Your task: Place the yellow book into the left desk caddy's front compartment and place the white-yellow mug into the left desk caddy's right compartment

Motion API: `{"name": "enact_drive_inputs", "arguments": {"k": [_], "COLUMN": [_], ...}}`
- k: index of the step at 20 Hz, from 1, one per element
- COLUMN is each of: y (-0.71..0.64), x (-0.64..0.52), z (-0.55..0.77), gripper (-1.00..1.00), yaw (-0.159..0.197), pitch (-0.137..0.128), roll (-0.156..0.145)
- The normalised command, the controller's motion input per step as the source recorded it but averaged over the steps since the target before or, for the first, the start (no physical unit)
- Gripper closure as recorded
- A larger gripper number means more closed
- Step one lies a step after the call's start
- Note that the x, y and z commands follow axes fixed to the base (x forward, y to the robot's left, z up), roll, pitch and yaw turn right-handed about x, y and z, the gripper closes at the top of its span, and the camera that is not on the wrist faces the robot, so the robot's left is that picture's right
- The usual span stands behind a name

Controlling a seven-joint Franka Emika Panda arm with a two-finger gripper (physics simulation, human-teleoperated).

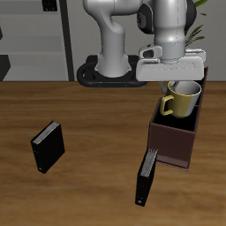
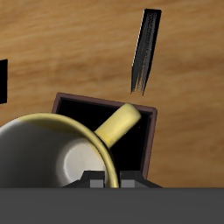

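Note:
My gripper (image 1: pixel 173 85) is shut on the rim of the white-yellow mug (image 1: pixel 182 100) and holds it tilted just above the brown left desk caddy (image 1: pixel 173 141), over its part nearer the table's front edge. The wrist view shows the mug's white inside (image 2: pixel 63 166) and its yellow handle (image 2: pixel 118 125) over a dark compartment of the caddy (image 2: pixel 150 138). My gripper's fingers (image 2: pixel 110 182) sit at the mug's rim. I cannot tell whether the mug touches the caddy. The yellow book is not in view.
One black book (image 1: pixel 147 177) stands on edge beside the caddy's front end, also in the wrist view (image 2: pixel 146 51). A second black book (image 1: pixel 48 146) lies farther off on the table, and its edge shows in the wrist view (image 2: pixel 3 80). The robot's base (image 1: pixel 110 66) is at the back.

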Motion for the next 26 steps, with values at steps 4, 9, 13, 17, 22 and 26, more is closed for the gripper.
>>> {"name": "enact_drive_inputs", "arguments": {"k": [4, 9, 13, 17, 22, 26], "y": [-0.03, -0.03, 0.01, 0.0, -0.02, -0.02], "x": [-0.02, 0.04, 0.01, 0.07, 0.01, 0.06], "z": [-0.04, -0.12, -0.13, -0.19, -0.09, -0.17], "gripper": [1.0, 1.0, 1.0, 1.0, 1.0, 1.0], "yaw": [0.012, -0.004, 0.002, 0.011, -0.001, 0.016], "pitch": [-0.002, 0.012, 0.006, 0.009, 0.005, 0.023], "roll": [0.009, -0.004, 0.008, 0.001, 0.0, -0.01]}}
